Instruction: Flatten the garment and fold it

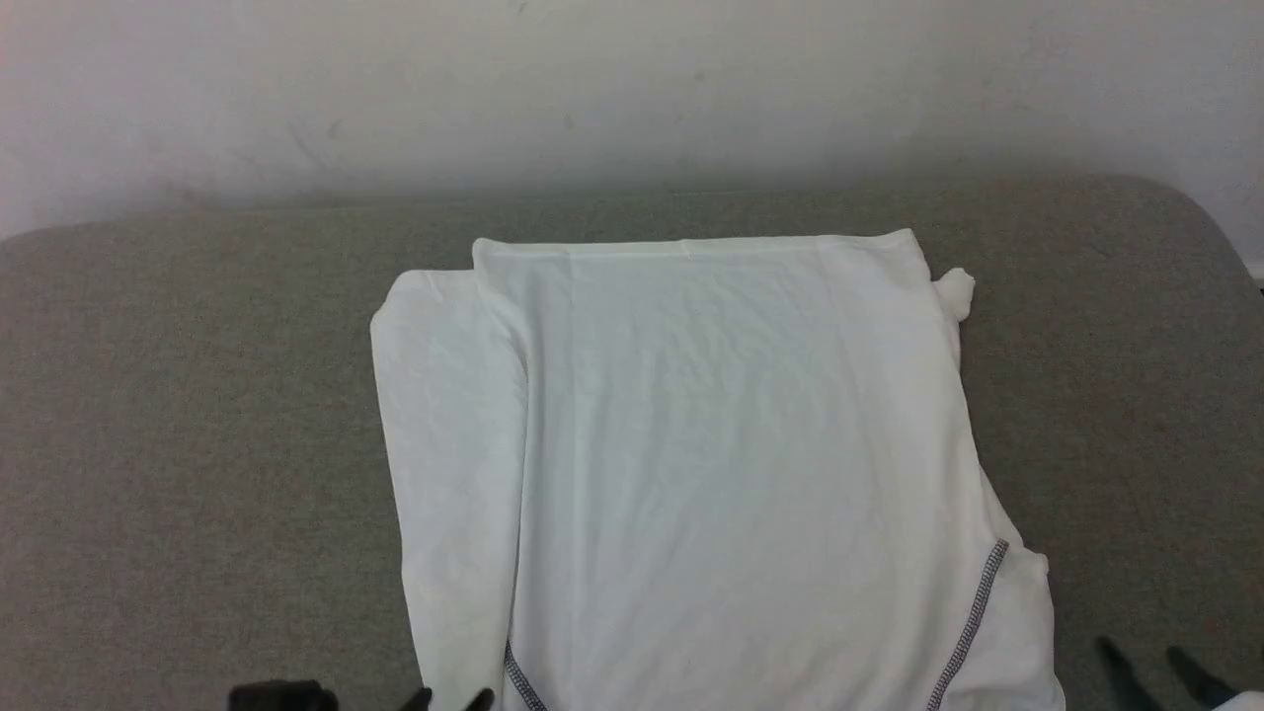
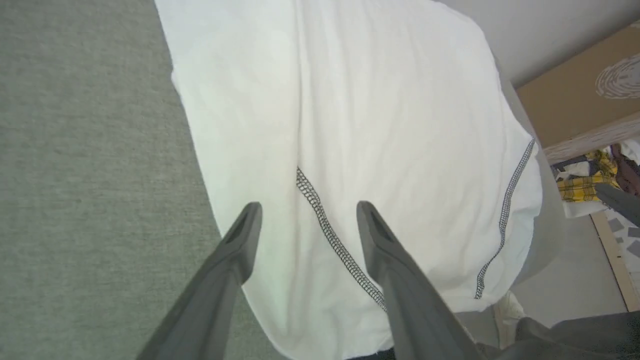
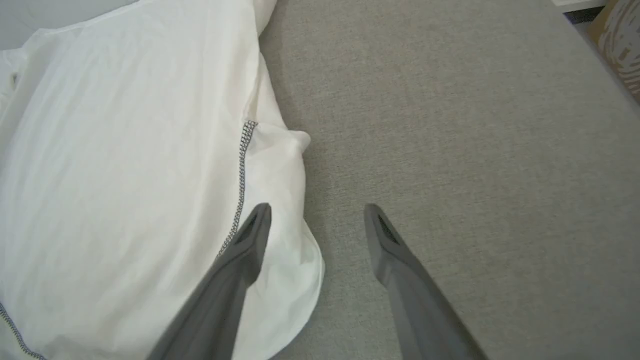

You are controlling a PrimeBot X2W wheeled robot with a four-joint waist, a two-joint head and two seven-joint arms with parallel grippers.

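Head view: the garment lies spread flat mid-cushion, reaching the near edge.
Left wrist view: the left gripper gapes empty over a zigzag seam.
Right wrist view: the right gripper gapes empty, straddling the garment's side edge.

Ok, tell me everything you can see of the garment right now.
The garment is a thin white shirt, lightly creased, lying flat on the grey fabric surface. An under-layer sticks out along its left side, a small bunch at the far right corner. Two grey-black zigzag seams slant across the near end. The open left gripper is over that end, the open right gripper at its right edge; neither grips it.
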